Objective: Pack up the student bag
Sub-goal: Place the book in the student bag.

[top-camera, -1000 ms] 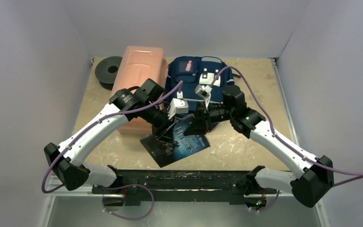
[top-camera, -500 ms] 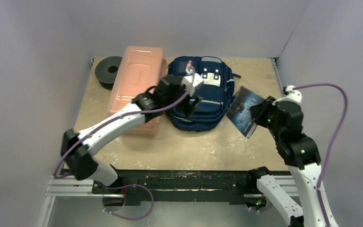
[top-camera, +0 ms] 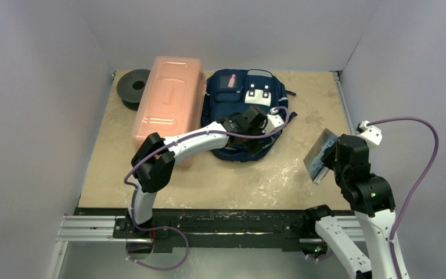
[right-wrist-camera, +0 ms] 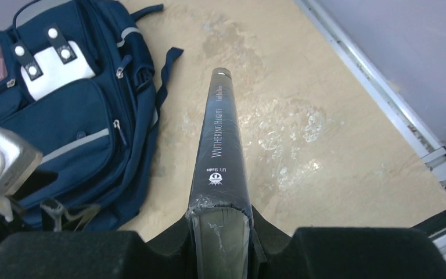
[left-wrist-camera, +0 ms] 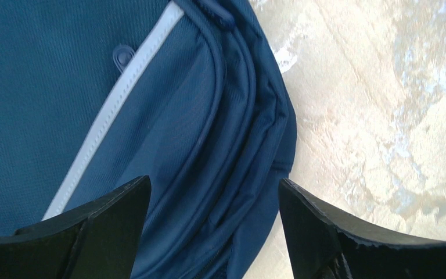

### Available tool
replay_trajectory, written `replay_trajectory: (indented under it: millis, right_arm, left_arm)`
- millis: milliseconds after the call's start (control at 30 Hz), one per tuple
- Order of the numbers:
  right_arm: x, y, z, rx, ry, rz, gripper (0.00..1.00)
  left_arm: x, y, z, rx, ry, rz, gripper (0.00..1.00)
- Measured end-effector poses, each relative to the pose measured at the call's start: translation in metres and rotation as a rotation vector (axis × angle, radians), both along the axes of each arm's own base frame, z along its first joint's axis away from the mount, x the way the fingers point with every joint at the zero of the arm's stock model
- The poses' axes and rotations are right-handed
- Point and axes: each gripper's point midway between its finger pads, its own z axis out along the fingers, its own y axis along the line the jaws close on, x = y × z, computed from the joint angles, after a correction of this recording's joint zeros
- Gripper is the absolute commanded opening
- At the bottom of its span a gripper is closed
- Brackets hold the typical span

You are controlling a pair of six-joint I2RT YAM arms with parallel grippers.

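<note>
The bag is lying flat at the far middle of the table, just beside a pink box. A black spool is sitting left of the box. The left gripper is hovering over the bag's near right edge, jaws spread. The right gripper is pinching a book right of the bag.

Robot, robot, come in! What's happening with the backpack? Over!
Left gripper open over the backpack. Right gripper shut on the book, held aside. Book not in yet. Left arm lies across the backpack.
</note>
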Motion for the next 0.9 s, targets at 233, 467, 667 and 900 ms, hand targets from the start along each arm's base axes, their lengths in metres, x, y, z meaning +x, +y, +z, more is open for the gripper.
replay_trajectory:
  millis: [233,467,667,900]
  right_arm:
    - [-0.004,0.014,-0.015,0.072,0.025,0.039,0.0]
    - [-0.011,0.016,-0.012,0.105,0.003,0.046,0.0]
    - [-0.018,0.029,-0.025,0.16,0.03,0.1,0.0]
    - [-0.022,0.078,-0.044,0.413,0.08,0.216,0.0]
  left_arm:
    - [-0.002,-0.024,-0.015,0.052,-0.056,0.005,0.91]
    - [0.005,-0.021,-0.033,0.16,-0.141,0.051,0.24]
    - [0.013,-0.018,-0.026,0.175,-0.188,0.078,0.0]
    - [0.017,-0.011,0.016,0.12,-0.229,0.111,0.0]
